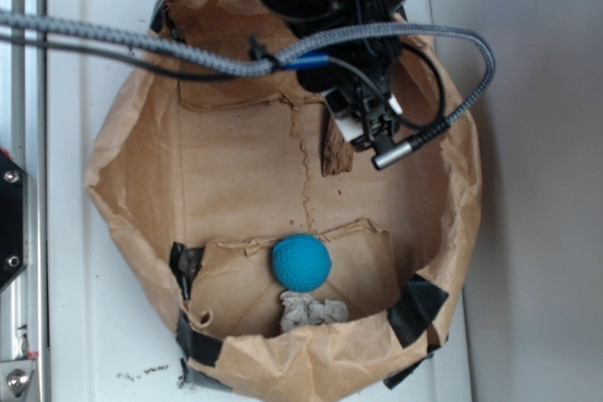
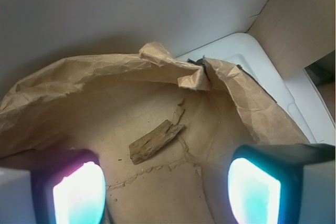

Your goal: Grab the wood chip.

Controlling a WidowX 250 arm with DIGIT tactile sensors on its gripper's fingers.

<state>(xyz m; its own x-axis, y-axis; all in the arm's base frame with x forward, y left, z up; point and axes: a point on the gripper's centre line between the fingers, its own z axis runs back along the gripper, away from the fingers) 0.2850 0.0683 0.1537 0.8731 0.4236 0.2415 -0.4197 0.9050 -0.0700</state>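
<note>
Above wood chip (image 2: pixel 156 141), wide, empty jaws

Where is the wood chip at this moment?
The wood chip lies on the paper bag's floor, in the wrist view between and ahead of the open pincer, far from the blue ball.

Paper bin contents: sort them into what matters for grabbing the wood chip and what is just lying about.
Belongs to the job:
- narrow rough brown wood chip
- black pincer, open, above the chip

Just lying about:
- blue dimpled ball
- small wrinkly grey-white wad
- crumpled brown paper bin that holds them all
</note>
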